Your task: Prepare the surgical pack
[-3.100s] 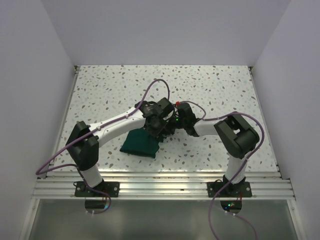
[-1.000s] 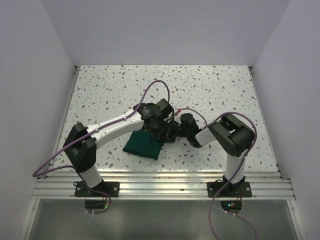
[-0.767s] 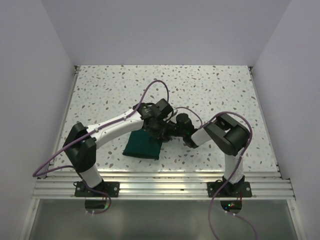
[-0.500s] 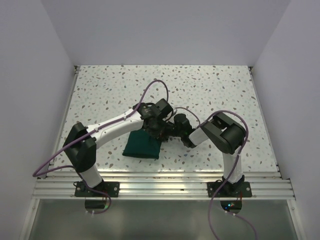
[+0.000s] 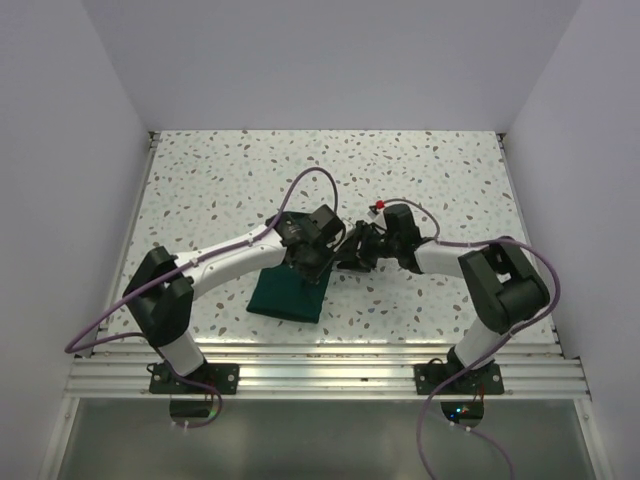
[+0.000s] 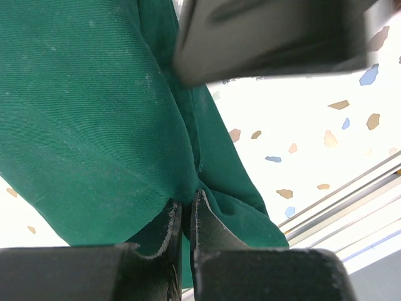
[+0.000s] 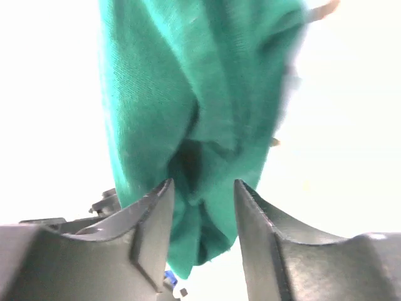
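The arms are folding the surgical pack (image 5: 288,296) into a small bundle, and I think this step is almost done. The pack is lying on the speckled table (image 5: 430,170), near the front and a bit left of the middle, between the two arms. The left pincer (image 6: 186,216) is squeezing a fold of the green cloth at the bundle's right edge, its fingers nearly touching each other. The right pincer (image 7: 202,199) is standing with its fingers apart, gripping nothing. The cloth is hanging just in front of it, and some green is showing through the gap between its fingers. From above, it is sitting just to the right of the left pincer, close by the pack's far right corner. Next, I think the held fold is needing to be laid down flat. That is calling for a slow, gentle move, so the bundle is not pulled open
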Controlling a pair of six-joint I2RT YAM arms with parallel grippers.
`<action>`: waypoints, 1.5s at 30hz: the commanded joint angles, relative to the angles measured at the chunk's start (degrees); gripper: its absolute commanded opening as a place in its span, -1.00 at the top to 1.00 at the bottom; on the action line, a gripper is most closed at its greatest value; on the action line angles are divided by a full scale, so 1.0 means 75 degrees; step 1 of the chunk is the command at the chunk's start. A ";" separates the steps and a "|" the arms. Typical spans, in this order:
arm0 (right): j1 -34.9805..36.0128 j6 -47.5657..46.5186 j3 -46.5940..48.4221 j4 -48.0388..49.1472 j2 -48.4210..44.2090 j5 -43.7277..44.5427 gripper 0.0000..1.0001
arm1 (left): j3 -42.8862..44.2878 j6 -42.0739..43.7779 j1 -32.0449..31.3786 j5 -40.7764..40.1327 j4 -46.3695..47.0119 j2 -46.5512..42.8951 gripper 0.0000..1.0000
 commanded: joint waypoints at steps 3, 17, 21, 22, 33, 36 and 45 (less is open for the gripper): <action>-0.0808 -0.1731 0.0470 -0.3064 -0.0775 -0.0338 -0.19 | -0.0119 -0.0126 -0.0058 0.0272 0.0446 -0.0481 1.00; -0.0844 -0.0562 0.1935 -0.2445 0.0136 -0.0748 -0.82 | -0.0131 -0.0091 -0.0140 0.0249 0.0563 -0.0493 1.00; -0.0669 -0.0092 0.2297 -0.2420 0.0406 -0.0549 -0.80 | -0.0084 -0.0055 -0.0187 0.0190 0.0540 -0.0481 1.00; -0.0622 -0.0057 0.2392 -0.2455 0.0477 -0.0549 -0.80 | -0.0072 -0.0044 -0.0198 0.0167 0.0540 -0.0470 1.00; -0.0293 0.0682 0.2920 -0.2315 0.1087 -0.0292 -0.62 | -0.0166 0.0120 -0.0386 0.0038 0.0575 -0.0481 1.00; -0.0293 0.0810 0.2932 -0.2070 0.1216 -0.0303 -0.37 | -0.0224 0.0144 -0.0433 0.0026 0.0587 -0.0505 1.00; -0.0386 0.0003 0.2382 -0.1027 0.1626 0.0153 1.00 | -0.1009 0.0132 -0.0562 0.0061 0.0844 -0.0540 1.00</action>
